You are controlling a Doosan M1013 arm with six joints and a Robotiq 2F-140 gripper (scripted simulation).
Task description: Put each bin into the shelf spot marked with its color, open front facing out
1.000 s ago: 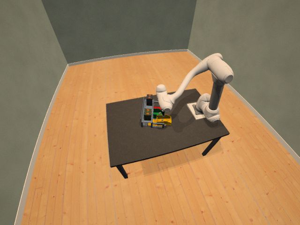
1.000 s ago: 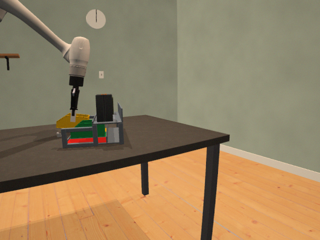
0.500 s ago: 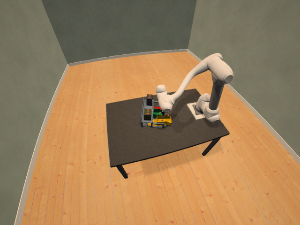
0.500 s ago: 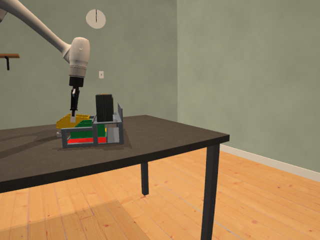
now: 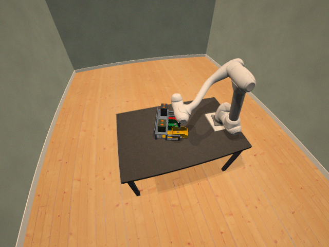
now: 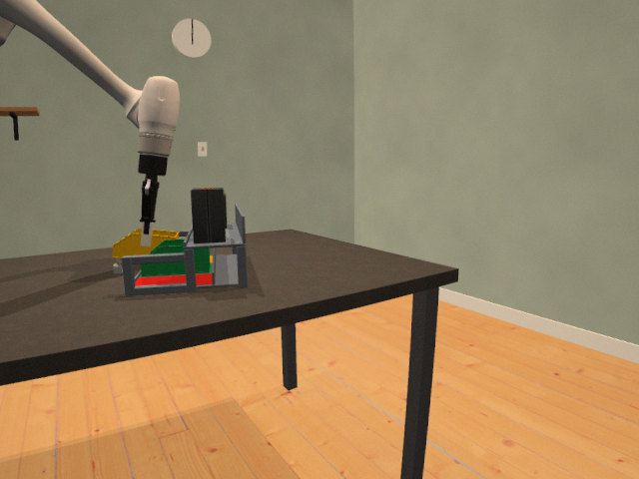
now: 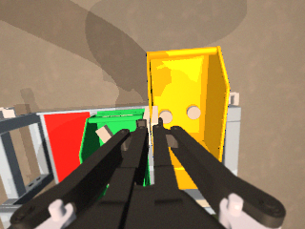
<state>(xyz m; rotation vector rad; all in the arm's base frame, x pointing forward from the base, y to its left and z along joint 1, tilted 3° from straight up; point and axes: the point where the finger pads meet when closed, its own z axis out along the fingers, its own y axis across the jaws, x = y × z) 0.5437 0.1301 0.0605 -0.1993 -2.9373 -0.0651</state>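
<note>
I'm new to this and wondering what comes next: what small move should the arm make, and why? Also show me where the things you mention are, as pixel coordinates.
Probably a gentle push of the yellow bin [image 5: 183, 131] [image 6: 135, 243] [image 7: 214, 100] deeper into the shelf [image 5: 156, 127] [image 6: 190, 272] [image 7: 233, 138], since its front end sticks out past the shelf's front.

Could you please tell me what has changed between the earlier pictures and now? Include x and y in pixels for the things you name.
Nothing has visibly changed: the gripper [image 5: 178, 124] [image 6: 146, 241] [image 7: 152, 114], yellow bin [image 5: 183, 132] [image 6: 131, 245] [image 7: 183, 88] and green bin [image 5: 172, 123] [image 6: 173, 263] [image 7: 88, 143] look as they did.
</note>
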